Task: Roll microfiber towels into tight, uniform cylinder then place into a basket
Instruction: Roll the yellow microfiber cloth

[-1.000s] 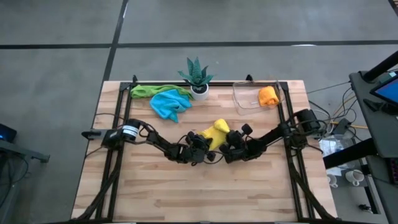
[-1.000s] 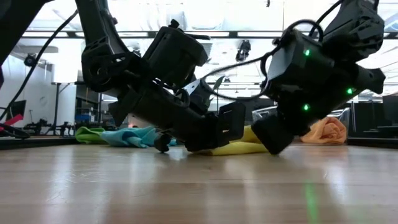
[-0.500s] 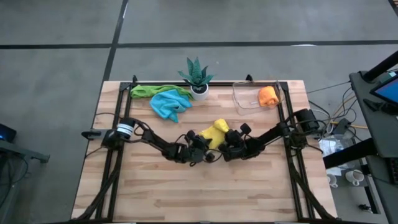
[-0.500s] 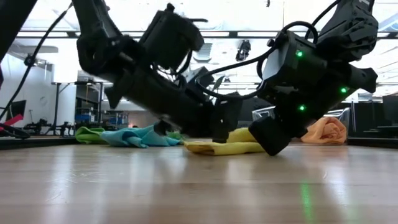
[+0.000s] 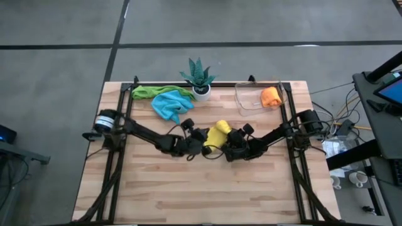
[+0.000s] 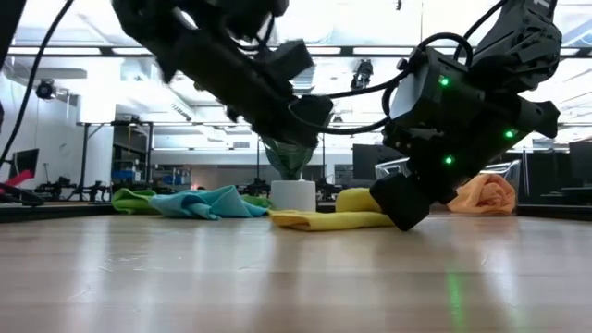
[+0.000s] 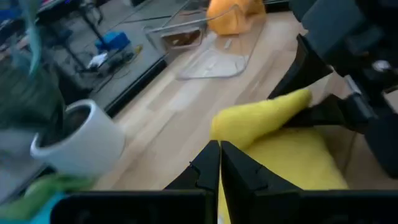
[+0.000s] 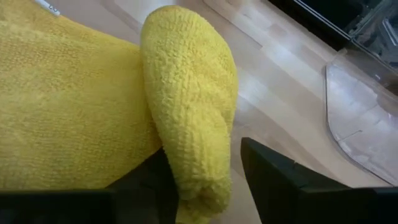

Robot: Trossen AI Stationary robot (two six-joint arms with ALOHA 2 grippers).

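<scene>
The step in hand looks like rolling the yellow towel (image 5: 218, 133), which is lying near the middle of the worktop (image 5: 207, 188), partly rolled: a fat, fuzzy roll end is curling over a flat tail of cloth that is trailing toward the left arm. To do this well, the roll should be kept snug and even along its length, with the flat tail held taut against the wood so no slack gets wound in, and the loose edge tucked under before lifting. The right pincer (image 8: 205, 180) is sitting low at the roll's end with its fingers spread to either side of it, the cloth bulging between them, though a firm pinch is not evident. The left pincer (image 7: 219, 167) is hovering just beside the towel's other side, fingers pressed together and holding nothing. The basket (image 5: 248, 103) is standing at the far right of the worktop with an orange towel (image 5: 271, 96) already inside, rather loosely bunched. The light blue towel (image 5: 171, 105) and green towel (image 5: 151, 91) are lying crumpled at the far edge, beside a potted plant (image 5: 198, 78).
</scene>
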